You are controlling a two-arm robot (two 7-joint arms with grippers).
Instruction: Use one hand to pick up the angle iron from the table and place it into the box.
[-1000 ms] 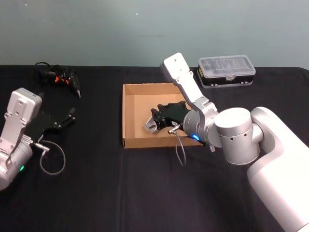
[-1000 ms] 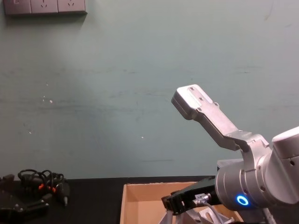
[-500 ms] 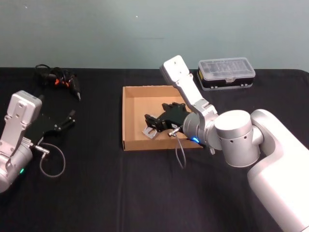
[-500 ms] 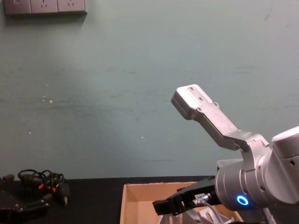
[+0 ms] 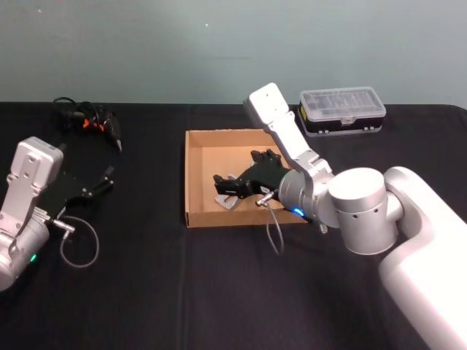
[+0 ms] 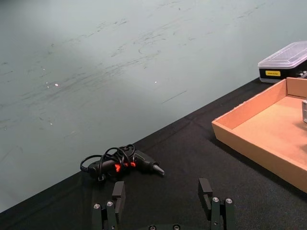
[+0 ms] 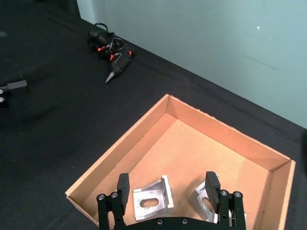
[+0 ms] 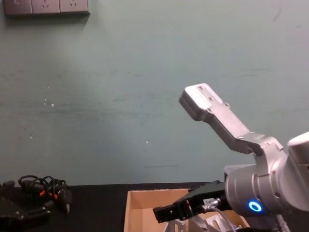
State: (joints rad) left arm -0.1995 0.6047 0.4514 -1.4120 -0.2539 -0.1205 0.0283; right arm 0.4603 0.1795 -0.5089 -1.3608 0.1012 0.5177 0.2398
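The tan cardboard box (image 5: 191, 157) sits mid-table on the black table (image 5: 146, 292). In the right wrist view two silver angle irons lie on its floor, one (image 7: 152, 203) between the fingers' line and one (image 7: 203, 201) beside it. The head view shows one angle iron (image 5: 225, 198) near the box's front wall. My right gripper (image 5: 235, 184) hovers over it, open, holding nothing; its fingers (image 7: 123, 184) stand wide apart. In the chest view the right gripper (image 8: 170, 212) hangs above the box (image 8: 145, 200). My left gripper (image 5: 98, 182) rests open at the table's left.
A black case with a clear lid (image 5: 341, 108) stands behind the box at the right. A black corded tool with orange marks (image 5: 93, 118) lies at the back left, as seen in the left wrist view (image 6: 122, 163). A cable loop (image 5: 79, 244) hangs by the left arm.
My right gripper held an angle iron above the box a second ago; it has opened and the piece now lies on the box floor. The left arm has not moved.
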